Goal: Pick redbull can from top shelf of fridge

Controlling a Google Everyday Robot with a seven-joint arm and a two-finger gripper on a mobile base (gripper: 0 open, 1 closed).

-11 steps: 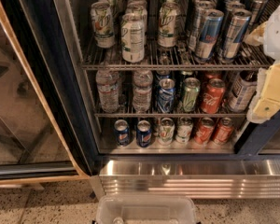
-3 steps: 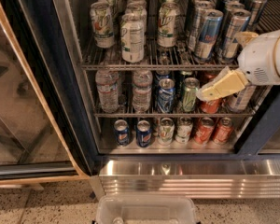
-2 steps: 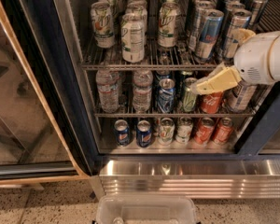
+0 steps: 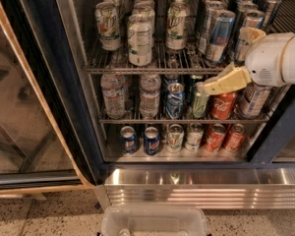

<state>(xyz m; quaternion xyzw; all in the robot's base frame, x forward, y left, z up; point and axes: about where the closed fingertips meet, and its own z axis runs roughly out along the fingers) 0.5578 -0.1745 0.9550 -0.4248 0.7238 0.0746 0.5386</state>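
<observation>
One redbull can [image 4: 220,36], foremost of several, stands ungrasped on the top shelf [image 4: 147,70]; gripper [image 4: 228,59] just beside it, fingers [image 4: 226,81] spread wide, empty; grasp and lift outstanding.

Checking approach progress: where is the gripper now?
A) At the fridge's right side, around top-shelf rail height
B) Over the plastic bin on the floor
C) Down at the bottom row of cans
A: the gripper is at the right side of the fridge, level with the top shelf rail, beside a redbull can, open and holding nothing.
</observation>
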